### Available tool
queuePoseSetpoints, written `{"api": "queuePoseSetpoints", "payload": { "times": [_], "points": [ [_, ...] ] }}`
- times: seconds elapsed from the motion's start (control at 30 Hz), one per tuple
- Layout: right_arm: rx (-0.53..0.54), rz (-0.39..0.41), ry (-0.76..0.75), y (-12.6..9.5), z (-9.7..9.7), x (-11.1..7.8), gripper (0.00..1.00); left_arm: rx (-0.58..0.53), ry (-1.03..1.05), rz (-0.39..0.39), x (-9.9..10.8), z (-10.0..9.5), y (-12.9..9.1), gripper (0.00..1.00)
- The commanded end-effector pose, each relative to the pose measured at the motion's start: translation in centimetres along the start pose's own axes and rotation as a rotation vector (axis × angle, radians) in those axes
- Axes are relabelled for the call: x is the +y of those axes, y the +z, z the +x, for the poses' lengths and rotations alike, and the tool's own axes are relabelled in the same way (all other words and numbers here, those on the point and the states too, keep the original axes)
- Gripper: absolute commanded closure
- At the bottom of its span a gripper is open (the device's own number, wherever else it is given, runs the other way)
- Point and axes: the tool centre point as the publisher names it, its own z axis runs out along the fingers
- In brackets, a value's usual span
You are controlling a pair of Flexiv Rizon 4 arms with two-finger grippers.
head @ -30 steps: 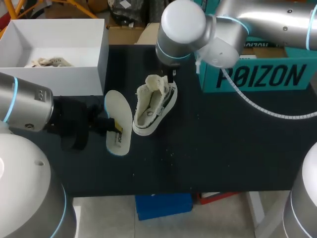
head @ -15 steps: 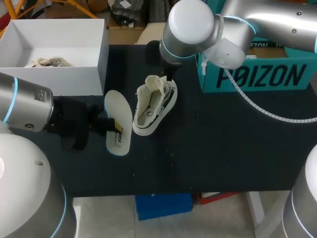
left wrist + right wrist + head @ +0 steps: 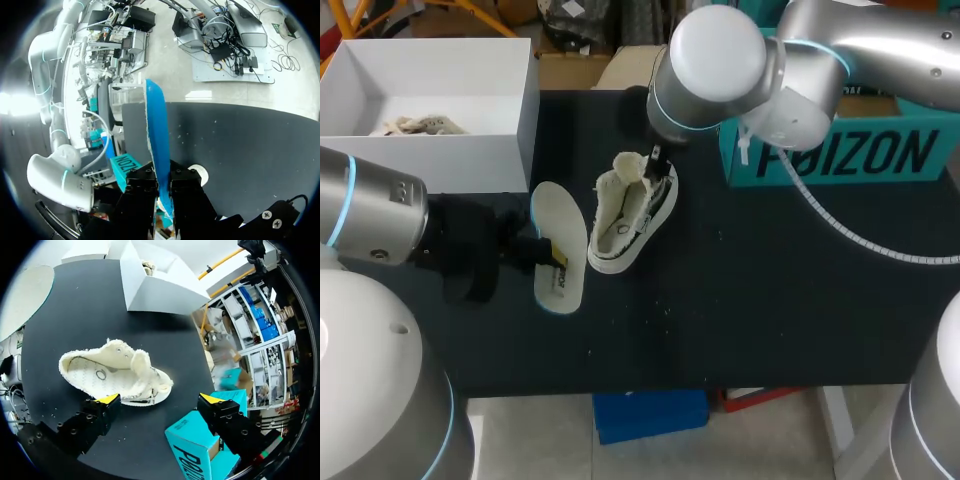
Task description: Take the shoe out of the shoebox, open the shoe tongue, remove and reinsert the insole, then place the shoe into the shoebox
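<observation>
A cream low-top shoe (image 3: 630, 208) with a white sole lies on the black table (image 3: 770, 300), its tongue folded up and back. In the right wrist view the shoe (image 3: 115, 372) sits just ahead of my right gripper (image 3: 159, 399), whose fingers stand wide open and hold nothing. From the head view that gripper (image 3: 655, 160) hovers over the shoe's far end. My left gripper (image 3: 552, 258) is shut on the pale insole (image 3: 558, 245), left of the shoe. The insole's blue underside (image 3: 156, 135) rises edge-on between its fingers (image 3: 137, 192).
The white shoebox (image 3: 525, 110) stands open at the back left with another cream shoe (image 3: 420, 125) inside. A teal box (image 3: 840, 150) stands at the back right, close beside my right gripper's finger (image 3: 235, 425).
My right gripper has gone from shut to wide open at the shoe's tongue, and its arm has shifted a little to the right. The left arm and insole have not moved.
</observation>
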Motion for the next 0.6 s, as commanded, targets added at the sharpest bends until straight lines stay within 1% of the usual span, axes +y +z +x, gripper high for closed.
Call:
{"api": "queuePoseSetpoints", "payload": {
  "times": [0.03,0.3,0.6],
  "points": [
    [0.005,-0.008,0.033,1.2,0.0,-0.1,0.0,0.0,0.002,-0.001,-0.1,0.1,-0.1,1.0],
    [0.012,0.011,0.076,1.8,-0.1,-0.3,0.0,0.0,0.002,-0.001,-0.1,0.1,-0.1,1.0],
    [0.033,0.022,0.112,2.4,0.6,-0.1,0.0,0.0,0.002,-0.001,-0.1,0.1,-0.1,1.0]
  ]
}}
